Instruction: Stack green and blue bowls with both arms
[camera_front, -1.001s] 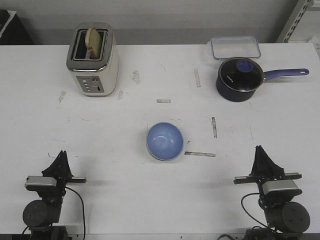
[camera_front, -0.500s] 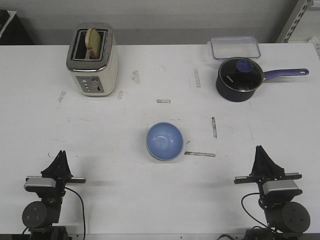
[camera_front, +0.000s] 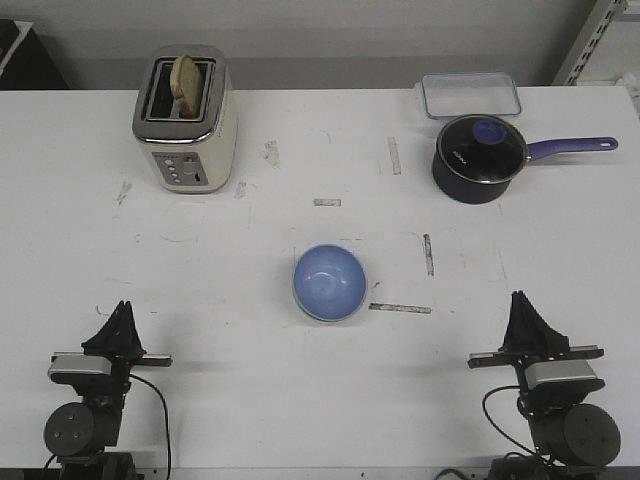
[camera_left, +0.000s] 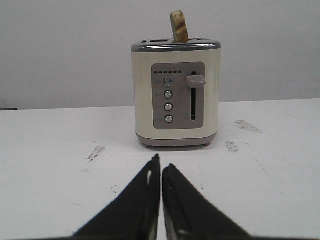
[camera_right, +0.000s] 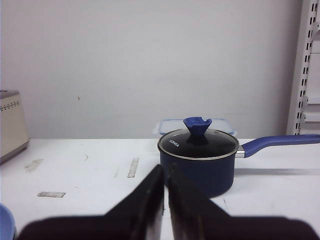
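Black pincer fingers on our left gripper (camera_left: 161, 167) are pressed together with only a hairline seam between them, and nothing sits in that seam; our right gripper (camera_right: 165, 172) shows the same clenched, empty state in its own wrist view. We judge both are simply parked: each points forward over the table (camera_front: 200, 270), low at the near edge, well apart from anything worth grasping.

Working outward, the left arm (camera_front: 100, 385) sits folded at the near left corner, its wrist aimed straight at the cream toaster (camera_left: 176, 95), which holds a slice of bread (camera_left: 180, 27) upright in its slot. The right arm (camera_front: 545, 385) mirrors it at the near right corner, its wrist facing the dark blue saucepan (camera_right: 197, 160) with a glass lid and a purplish handle; a clear lidded container (camera_front: 470, 95) lies just behind the pan.

Between the two arms, near the table's middle, the blue bowl (camera_front: 329, 283) stands upright and open. A thin paler edge runs along its lower rim, which may be the green bowl nested beneath it, but we cannot tell for certain; no separate green bowl shows anywhere. If that rim is the green one, we judge the stacking done and the arms resting clear of it.
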